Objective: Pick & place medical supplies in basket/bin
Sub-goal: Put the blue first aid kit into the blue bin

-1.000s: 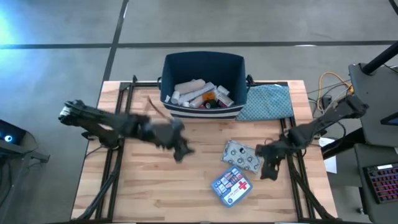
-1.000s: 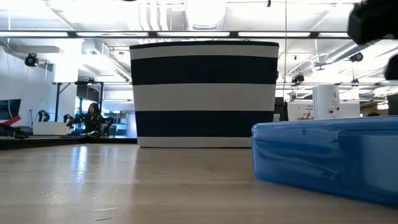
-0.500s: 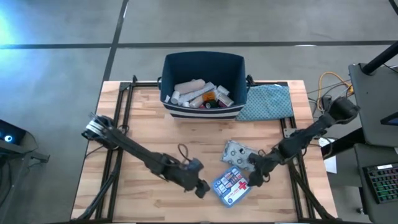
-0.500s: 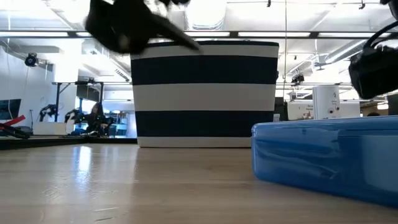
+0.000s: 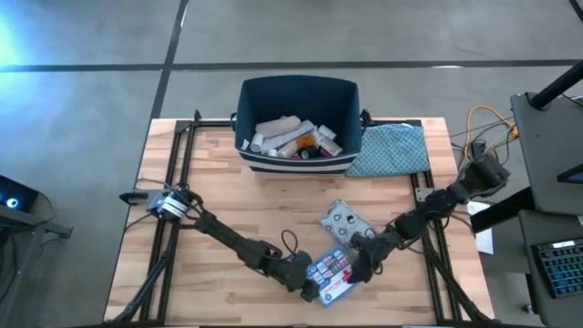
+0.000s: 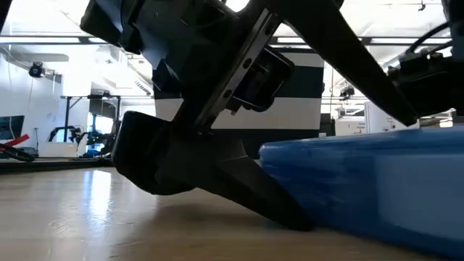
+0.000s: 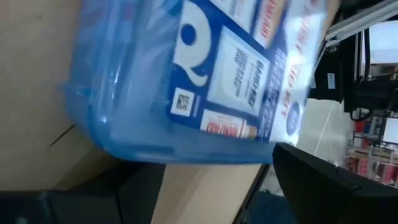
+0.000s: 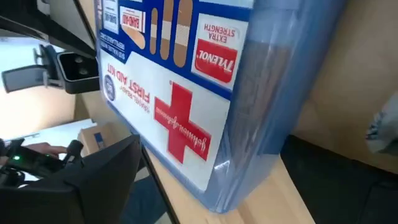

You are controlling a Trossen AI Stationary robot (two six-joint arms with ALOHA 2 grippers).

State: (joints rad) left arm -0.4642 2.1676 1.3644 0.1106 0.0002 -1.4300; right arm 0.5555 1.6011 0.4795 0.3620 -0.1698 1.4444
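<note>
The blue first-aid kit with a red cross (image 5: 332,270) lies flat on the table near its near edge. My left gripper (image 5: 307,281) is open at the kit's left end, a finger on each side of it in the left wrist view (image 7: 211,180). My right gripper (image 5: 359,265) is open at the kit's right end and straddles it too (image 8: 236,180). A silver blister pack (image 5: 344,221) lies just beyond the kit. The navy striped bin (image 5: 296,84) stands at the far edge and holds white bottles, beige rolls and an orange vial. My left gripper comes slanting down from the table's left, its open fingers astride the kit's left end (image 7: 124,134). In the low view one finger (image 6: 239,181) lies against the kit's lower edge (image 6: 304,217) at the table top. My right gripper straddles the kit's right end (image 8: 261,124) from the right; I cannot tell whether its fingers touch it.
A blue-grey patterned cloth (image 5: 392,150) lies to the right of the bin. Black rails (image 5: 168,219) run along both sides of the table. Bare wood stretches between the bin and the kit.
My left gripper has swept from below the bin toward the near edge and to the right, dropping low at the kit's left end. My right gripper has moved left and toward the near edge to the kit's right end. The kit has slid slightly to the left.
</note>
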